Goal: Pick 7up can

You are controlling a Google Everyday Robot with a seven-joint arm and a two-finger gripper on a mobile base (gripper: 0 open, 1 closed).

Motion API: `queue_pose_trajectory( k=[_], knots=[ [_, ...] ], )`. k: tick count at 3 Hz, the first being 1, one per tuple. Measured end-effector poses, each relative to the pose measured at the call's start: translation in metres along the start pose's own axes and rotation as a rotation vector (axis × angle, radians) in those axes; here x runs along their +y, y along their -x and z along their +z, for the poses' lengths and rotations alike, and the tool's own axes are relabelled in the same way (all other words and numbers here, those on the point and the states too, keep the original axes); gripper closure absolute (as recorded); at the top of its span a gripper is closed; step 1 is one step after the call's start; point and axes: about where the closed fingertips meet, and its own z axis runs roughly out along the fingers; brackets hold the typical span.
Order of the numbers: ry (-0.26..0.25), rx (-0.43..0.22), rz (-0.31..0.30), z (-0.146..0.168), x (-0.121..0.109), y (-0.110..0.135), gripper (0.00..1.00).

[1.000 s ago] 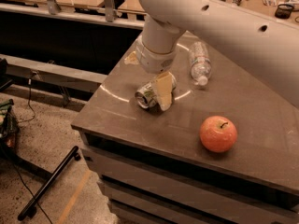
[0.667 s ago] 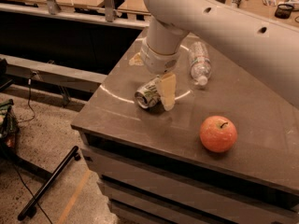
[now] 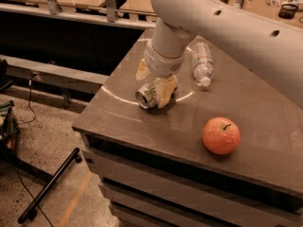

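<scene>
The 7up can (image 3: 147, 96) lies on its side on the dark table (image 3: 246, 103), near the left front part, with a silver end facing front-left. My gripper (image 3: 153, 89) hangs from the white arm straight over the can. It is open, with one cream finger (image 3: 143, 69) behind and left of the can and the other finger (image 3: 166, 91) close against its right side. The can rests on the table top.
A clear plastic water bottle (image 3: 202, 63) lies behind and right of the gripper. A red apple (image 3: 221, 135) sits at the front right. The table's left edge (image 3: 94, 105) is close to the can. A dark stand leg (image 3: 49, 186) lies on the floor below.
My gripper has dropped lower around the can, and the rear finger has come down beside it. The can, bottle and apple stay where they were.
</scene>
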Motion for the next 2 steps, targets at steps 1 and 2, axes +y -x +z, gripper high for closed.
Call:
queue_pose_trajectory(
  k=[1, 2],
  knots=[
    [-0.013, -0.022, -0.028, -0.0001, 0.0018, 0.0102, 0.63],
    [-0.019, -0.034, -0.039, 0.0006, 0.0028, 0.0152, 0.66]
  ],
)
